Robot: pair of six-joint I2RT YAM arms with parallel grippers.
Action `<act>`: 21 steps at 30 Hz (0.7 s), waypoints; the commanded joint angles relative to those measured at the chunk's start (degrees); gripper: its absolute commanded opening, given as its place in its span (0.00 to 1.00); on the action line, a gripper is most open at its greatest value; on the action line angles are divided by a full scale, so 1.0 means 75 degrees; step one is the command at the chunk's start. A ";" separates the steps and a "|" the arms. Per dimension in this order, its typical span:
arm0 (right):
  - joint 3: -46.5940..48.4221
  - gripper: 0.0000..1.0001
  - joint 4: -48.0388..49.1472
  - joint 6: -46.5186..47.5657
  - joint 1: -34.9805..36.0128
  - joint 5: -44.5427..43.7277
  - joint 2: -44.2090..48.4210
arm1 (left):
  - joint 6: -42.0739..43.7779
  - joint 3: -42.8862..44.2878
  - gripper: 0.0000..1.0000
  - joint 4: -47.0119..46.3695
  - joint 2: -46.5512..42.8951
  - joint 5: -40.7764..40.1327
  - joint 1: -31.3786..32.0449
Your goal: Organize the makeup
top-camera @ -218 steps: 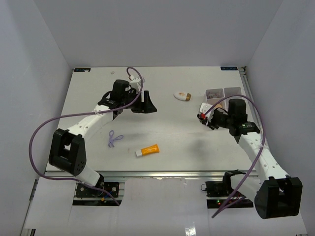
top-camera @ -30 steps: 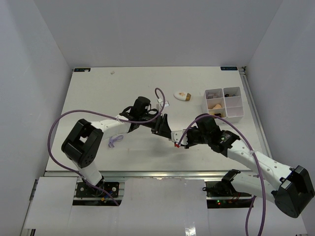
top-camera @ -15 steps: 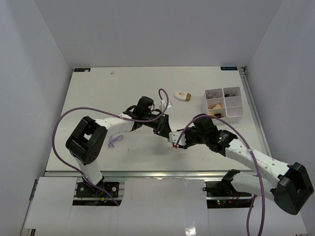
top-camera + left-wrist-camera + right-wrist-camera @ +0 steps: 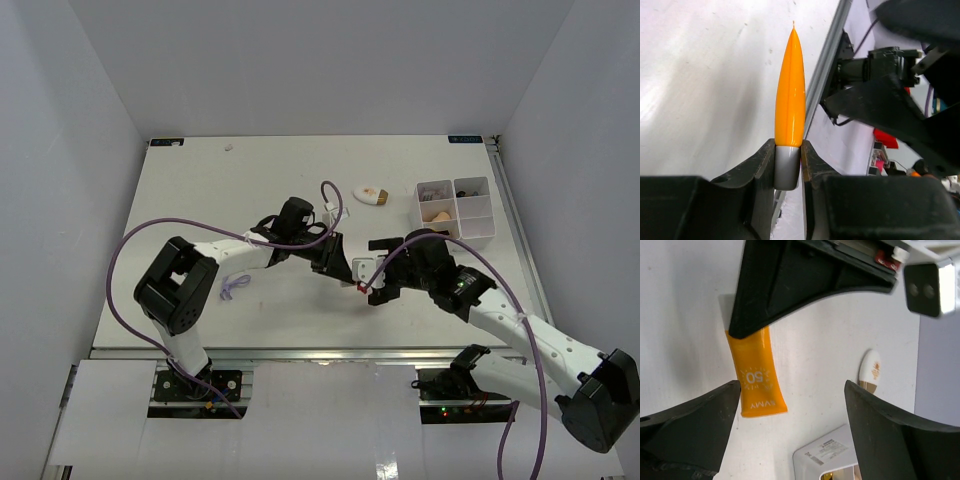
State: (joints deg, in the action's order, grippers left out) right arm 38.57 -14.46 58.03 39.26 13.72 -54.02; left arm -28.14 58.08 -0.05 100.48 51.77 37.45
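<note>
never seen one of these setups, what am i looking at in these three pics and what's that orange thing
These are two robot arms bolted to the near edge of a table. The wide picture looks down from above and behind them: the left arm is on the left, the right arm on the right. The other two pictures come from small cameras on each wrist, so you see each arm's own black jaws up close. The left arm's jaws are shut on the capped end of an orange tube. The right arm's jaws stand wide open on either side of its flat end, not touching it. Also on the table: a white oval compact, a purple loop and a white tray with six compartments.
</note>
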 commanded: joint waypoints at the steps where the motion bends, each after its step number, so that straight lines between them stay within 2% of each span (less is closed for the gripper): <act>1: 0.0261 0.90 0.0821 -0.1801 -0.1036 0.0562 0.0278 | 0.0139 -0.0267 0.08 -0.0573 -0.0854 -0.1228 -0.0048; 4: 0.0441 0.90 0.1543 -0.3906 -0.2013 0.1050 0.0211 | 0.0168 -0.0685 0.07 -0.1311 -0.1307 -0.1847 -0.0048; 6: 0.0641 0.91 0.1802 -0.5646 -0.3281 0.2324 -0.0068 | 0.0208 -0.1133 0.07 -0.1950 -0.1676 -0.2217 -0.0046; 10: 0.0775 0.96 0.2705 -0.8754 -0.4663 0.4408 -0.1039 | 0.0375 -0.2225 0.07 -0.3639 -0.2441 -0.2512 -0.0025; 13: 0.0559 0.96 0.3619 -1.0136 -0.4845 0.5372 -0.1659 | 0.0480 -0.2753 0.07 -0.4775 -0.2810 -0.2405 -0.0013; 16: -0.0134 0.97 0.5771 -1.1619 -0.4847 0.6203 -0.1901 | 0.0524 -0.2887 0.08 -0.5473 -0.2908 -0.2111 0.0011; 17: -0.0244 0.97 0.6057 -1.1733 -0.4847 0.6457 -0.1921 | 0.0514 -0.2877 0.08 -0.5583 -0.2898 -0.2025 0.0014; 20: -0.0810 0.98 0.8643 -1.2381 -0.4842 0.7483 -0.1973 | 0.0453 -0.2794 0.07 -0.5998 -0.2798 -0.1647 0.0040; 21: -0.0893 0.99 0.9059 -1.2508 -0.4831 0.7654 -0.2006 | 0.0447 -0.2733 0.08 -0.6026 -0.2754 -0.1577 0.0050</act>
State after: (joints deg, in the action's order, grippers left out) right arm 34.49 25.87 -22.59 2.88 57.12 -69.19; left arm -25.51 36.56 -35.99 81.10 36.15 37.29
